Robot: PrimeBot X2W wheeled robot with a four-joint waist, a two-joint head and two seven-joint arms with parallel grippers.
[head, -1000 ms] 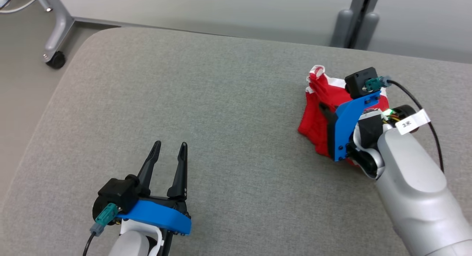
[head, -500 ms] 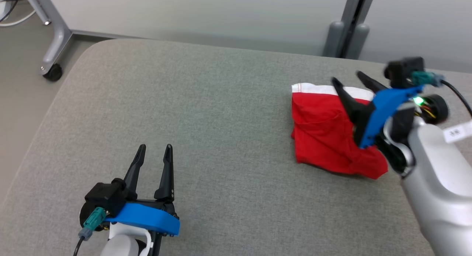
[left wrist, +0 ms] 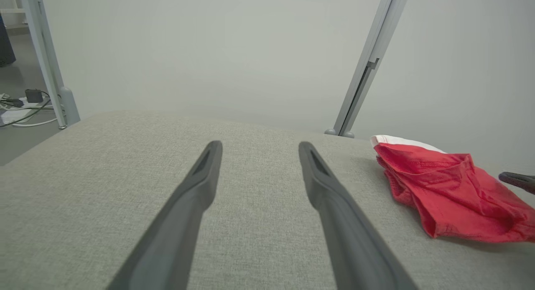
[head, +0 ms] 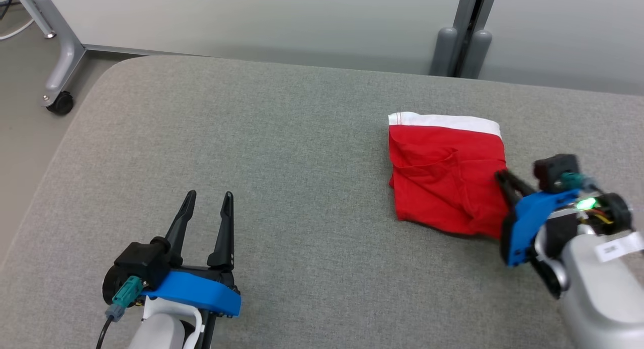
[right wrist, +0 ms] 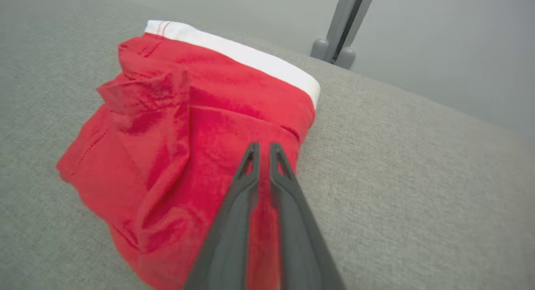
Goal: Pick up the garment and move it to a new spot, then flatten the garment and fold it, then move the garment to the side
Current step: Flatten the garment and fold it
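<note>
Right gripper [right wrist: 264, 150] at the garment's right edge, jaws near-closed, empty.

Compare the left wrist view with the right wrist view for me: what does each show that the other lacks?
Left wrist view: the left gripper, fingers spread open over bare gray cushion, and cables on the floor at far left. Right wrist view: the right gripper, fingers nearly together over the red garment. Both: the garment with its white waistband and the gray post behind the cushion.
</note>
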